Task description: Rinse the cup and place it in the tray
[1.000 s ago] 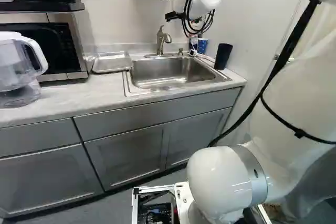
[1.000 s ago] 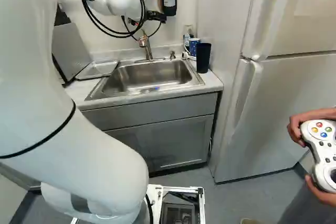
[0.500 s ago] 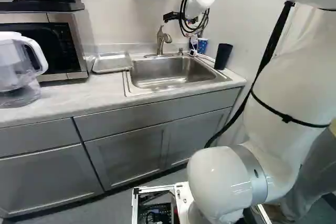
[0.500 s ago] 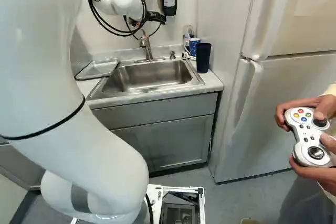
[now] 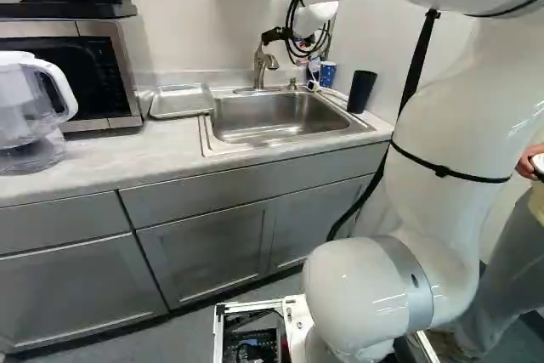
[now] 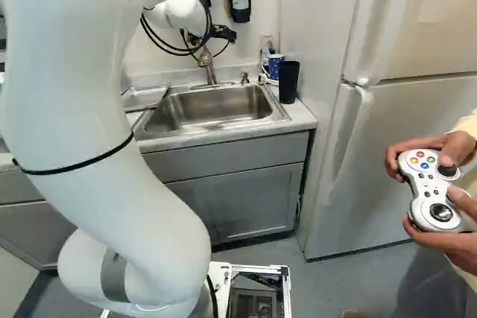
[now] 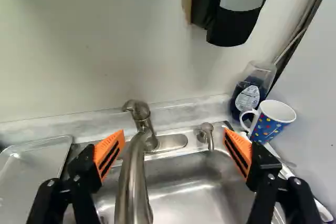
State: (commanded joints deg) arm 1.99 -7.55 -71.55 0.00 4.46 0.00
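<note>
- Arm: shifted vs. the earlier frames, upper links further left in the left base view, further right in the right base view. Base hasn't moved.
- Black pincer (image 6: 223, 33): lower than before, now near the brushed-metal faucet (image 7: 152, 139) at the back of the sink. Wide open, holding nothing; in the wrist view the faucet sits between the orange pads (image 7: 109, 153).
- Cups: tall dark-blue cup (image 5: 360, 92) upright by the sink's right side; small blue mug with coloured dots (image 7: 273, 119) upright behind it, near the wall. Both unmoved. Can't tell which one is the task's.
- Rectangular metal tray (image 5: 181, 101): same spot on the pale worktop (image 5: 102, 159), just left of the stainless sink (image 5: 276, 118). More of it is behind the arm in the right base view now.
</note>
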